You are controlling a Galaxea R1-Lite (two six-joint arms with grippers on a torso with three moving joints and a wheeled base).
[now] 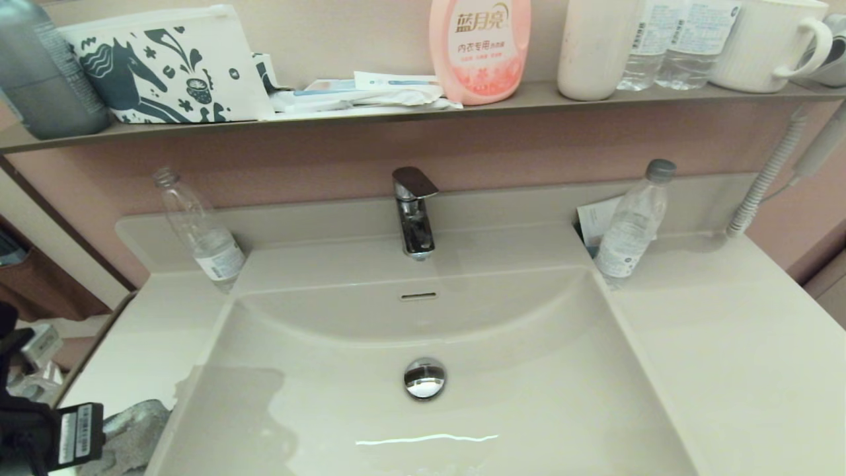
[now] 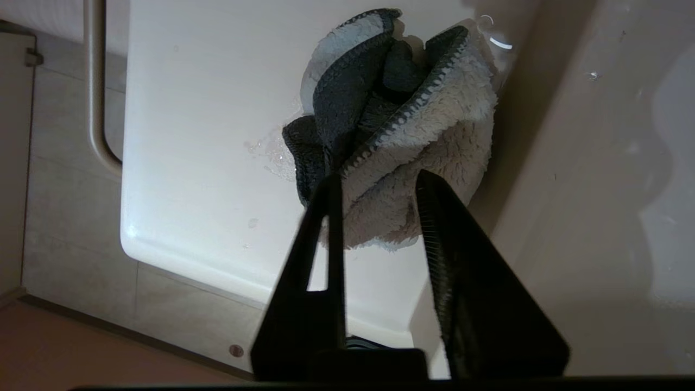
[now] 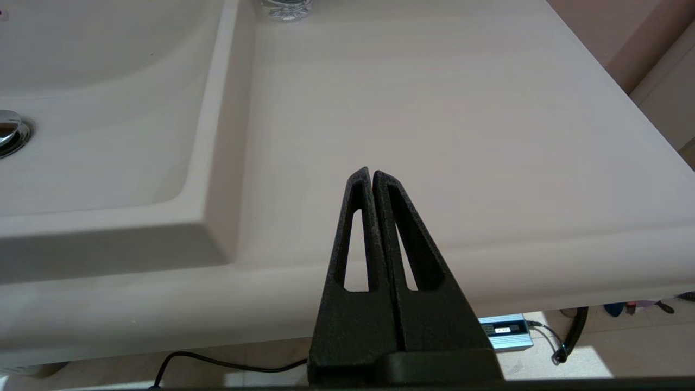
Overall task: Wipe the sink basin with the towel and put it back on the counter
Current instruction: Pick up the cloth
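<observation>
The towel (image 2: 402, 125), fluffy grey-white with dark teal patches, lies bunched on the counter (image 2: 206, 136) just left of the sink basin (image 1: 529, 370). In the head view the towel (image 1: 135, 433) shows at the bottom left corner, beside my left wrist. My left gripper (image 2: 377, 182) is open, its fingertips straddling the towel's near edge with a wide gap between them. The basin holds a chrome drain plug (image 1: 425, 378) and an overflow slot (image 1: 418, 296). My right gripper (image 3: 372, 172) is shut and empty above the counter's right front part (image 3: 461, 136), out of the head view.
A chrome faucet (image 1: 413, 211) stands behind the basin, with a clear bottle (image 1: 198, 228) at the back left and another bottle (image 1: 631, 225) at the back right. The shelf above carries a horse-print pouch (image 1: 165, 66), a pink detergent bottle (image 1: 479, 46) and a mug (image 1: 767, 43).
</observation>
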